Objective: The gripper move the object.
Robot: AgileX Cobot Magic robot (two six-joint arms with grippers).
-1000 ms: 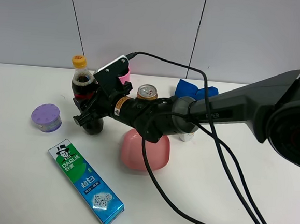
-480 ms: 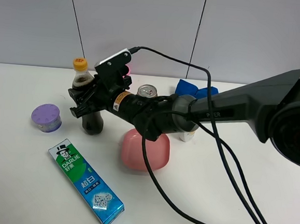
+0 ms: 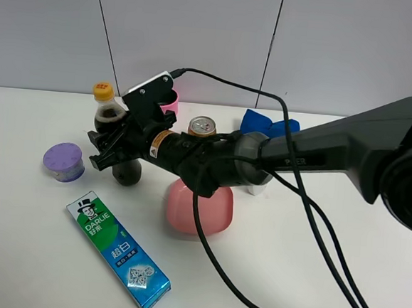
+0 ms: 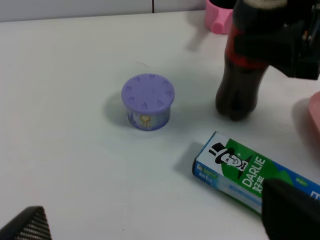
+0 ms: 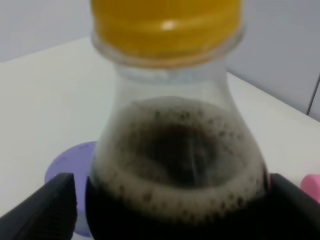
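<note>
Around the cola bottle (image 3: 108,128) at its red label, the right end effector (image 3: 110,148) is half open. Bottle stands upright on the white desk (image 3: 28,240), between purple tub (image 3: 64,162) and pink bowl (image 3: 196,207). Left end effector (image 4: 160,225) spread wide, empty.

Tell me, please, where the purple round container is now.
In the exterior high view the purple container stands on the table's left side, left of the cola bottle and above the toothpaste box.
</note>
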